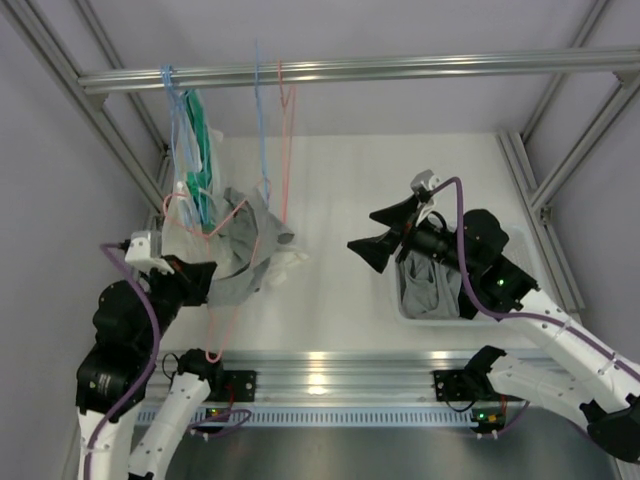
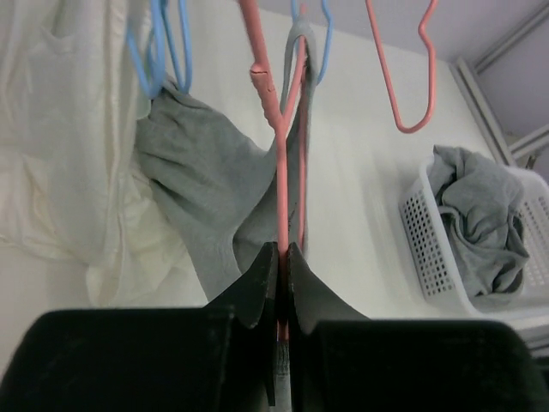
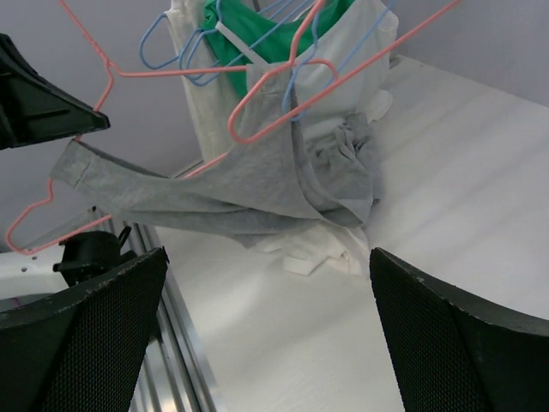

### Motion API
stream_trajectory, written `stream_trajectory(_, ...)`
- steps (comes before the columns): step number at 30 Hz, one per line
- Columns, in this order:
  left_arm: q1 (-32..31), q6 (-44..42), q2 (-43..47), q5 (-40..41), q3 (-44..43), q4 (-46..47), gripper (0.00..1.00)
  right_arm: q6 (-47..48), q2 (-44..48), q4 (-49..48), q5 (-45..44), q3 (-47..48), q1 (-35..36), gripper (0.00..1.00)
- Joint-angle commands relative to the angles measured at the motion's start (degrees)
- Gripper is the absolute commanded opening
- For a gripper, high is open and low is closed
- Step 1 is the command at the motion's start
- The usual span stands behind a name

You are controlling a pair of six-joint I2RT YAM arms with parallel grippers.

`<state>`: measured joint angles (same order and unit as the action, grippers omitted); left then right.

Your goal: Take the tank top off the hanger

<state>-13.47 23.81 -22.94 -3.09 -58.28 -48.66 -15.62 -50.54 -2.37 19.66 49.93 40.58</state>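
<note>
My left gripper [image 2: 281,257] is clamped tight on the pink wire of the hanger [image 2: 279,172], well above the left of the table [image 1: 340,190]. The hanger is tilted, one shoulder end towards the near edge. The tank top [image 1: 245,245], grey, is on that hanger: one strap is pulled along the wire and the body is bunched just above a white cloth [image 1: 285,262] on the table.

Crowding it:
- Blue hangers [image 2: 159,51] on the rail [image 1: 400,68], one loop against the grey fabric.
- White clothes [image 2: 60,154] and a green top [image 1: 198,125] hang just left of it.
- A spare pink hanger [image 2: 403,77] hangs just right of it.

My right gripper [image 1: 372,235] holds nothing, fingers spread wide, in mid-air facing the tank top, well apart from it. Beneath that arm sits a white basket [image 2: 429,249] holding a grey garment [image 2: 480,215].
</note>
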Motion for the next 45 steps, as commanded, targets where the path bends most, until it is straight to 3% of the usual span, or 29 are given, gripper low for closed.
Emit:
stream_trajectory(1,0.03,4.04,4.74,6.95,-2.27,0.76,0.0,-0.91,-0.52,-5.36,1.35,1.75,-0.59,0.99)
stream_trajectory(5,0.12,4.05,6.42,5.74,-3.24,2.08,0.0,-0.99,-0.61,-5.36,0.99,1.4,-0.59,0.99)
stream_trajectory(11,0.2,5.97,3.16,-2.79,-0.27,1.55,0.0,-0.82,-0.43,-5.28,0.29,0.61,-0.59,0.99)
stream_trajectory(17,0.64,6.25,10.36,4.22,1.24,2.08,0.0,-0.38,-0.08,-5.28,0.03,-0.01,-0.59,0.99)
stream_trajectory(19,0.73,4.85,9.32,2.49,0.1,1.91,0.0,-0.55,-0.34,-5.36,0.38,0.08,-0.59,0.99)
stream_trajectory(25,0.73,3.44,2.12,-16.47,4.13,1.91,0.0,-1.26,-0.52,-5.8,0.12,0.25,-0.59,0.99)
stream_trajectory(30,0.73,1.15,1.05,-26.06,8.18,1.82,0.0,-2.05,-0.61,-5.71,0.81,-0.36,-0.59,0.99)
stream_trajectory(34,0.73,0.62,0.79,-34.43,12.13,1.91,0.0,-3.19,-2.62,-5.63,2.92,-0.71,0.46,0.9)
stream_trajectory(41,0.73,0.44,4.04,-36.54,11.26,3.22,0.0,-3.36,-4.74,-0.62,-14.81,-3.43,10.21,0.8)
stream_trajectory(45,0.73,0.45,3.43,-42.15,11.7,5.5,0.0,-3.1,-7.01,-0.53,-22.99,-3.88,16.02,0.76)
